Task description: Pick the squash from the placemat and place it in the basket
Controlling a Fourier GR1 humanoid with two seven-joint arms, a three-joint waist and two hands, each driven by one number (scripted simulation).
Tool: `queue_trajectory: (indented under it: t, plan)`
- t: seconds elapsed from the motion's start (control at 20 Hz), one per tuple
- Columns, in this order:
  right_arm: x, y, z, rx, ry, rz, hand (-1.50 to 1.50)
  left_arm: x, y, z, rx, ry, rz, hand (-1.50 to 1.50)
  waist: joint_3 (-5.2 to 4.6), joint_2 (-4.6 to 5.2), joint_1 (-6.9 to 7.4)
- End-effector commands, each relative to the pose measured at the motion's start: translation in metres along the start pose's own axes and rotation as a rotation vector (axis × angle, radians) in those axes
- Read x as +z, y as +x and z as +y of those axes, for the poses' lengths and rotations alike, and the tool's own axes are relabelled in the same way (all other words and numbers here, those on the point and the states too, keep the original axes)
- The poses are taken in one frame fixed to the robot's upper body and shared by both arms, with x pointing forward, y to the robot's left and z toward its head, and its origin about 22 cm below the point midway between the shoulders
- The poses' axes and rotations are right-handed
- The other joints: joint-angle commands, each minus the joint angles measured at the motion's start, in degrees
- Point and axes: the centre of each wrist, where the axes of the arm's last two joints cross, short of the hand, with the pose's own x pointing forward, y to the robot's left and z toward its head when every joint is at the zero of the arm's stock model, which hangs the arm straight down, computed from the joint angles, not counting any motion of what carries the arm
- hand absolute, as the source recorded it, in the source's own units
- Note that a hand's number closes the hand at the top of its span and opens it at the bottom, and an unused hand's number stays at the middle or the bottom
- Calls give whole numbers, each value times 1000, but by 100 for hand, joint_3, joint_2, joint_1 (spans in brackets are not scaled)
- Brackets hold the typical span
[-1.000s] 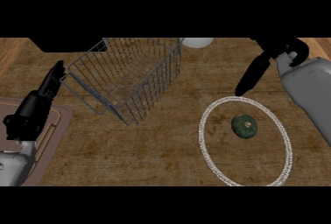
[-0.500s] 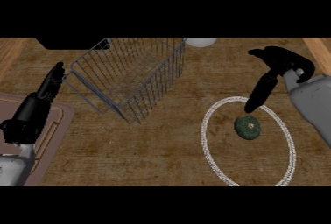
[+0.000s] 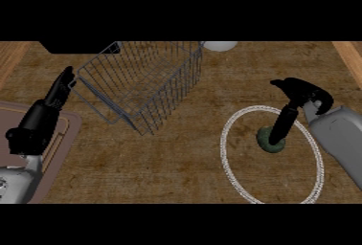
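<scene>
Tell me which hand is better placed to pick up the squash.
Right. The right hand has its fingers reaching down onto the squash on the placemat, while the left hand rests open to the left of the basket.

Over on the right, the grey forearm comes in from the lower right edge and angles up, wrist bent over sharply. The right hand [image 3: 300, 98] points its long black fingers [image 3: 284, 125] straight down and slightly leftward, held together, thumb sticking out near the top. On the left, the left hand [image 3: 50, 106] sits by the edge, fingers straight, pointing up and away, at rest.
</scene>
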Motion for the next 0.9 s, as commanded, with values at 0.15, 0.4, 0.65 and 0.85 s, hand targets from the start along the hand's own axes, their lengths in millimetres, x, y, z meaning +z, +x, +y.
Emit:
queue_trajectory:
  t: [0.15,0.4,0.65,0.85]
  plan:
    - [-3,-5,26,24,-14,107,-150,3,-3,-13,4,-19,-10,0,2,8,18]
    - [-3,-14,48,36,-34,96,-150,4,3,11,-4,5,-13,0,2,6,17]
    - [-15,-17,47,24,-60,119,-150,7,-5,-10,4,7,0,0,2,13,30]
    - [-28,-28,78,18,-51,96,-150,8,6,16,-4,-3,1,0,4,9,46]
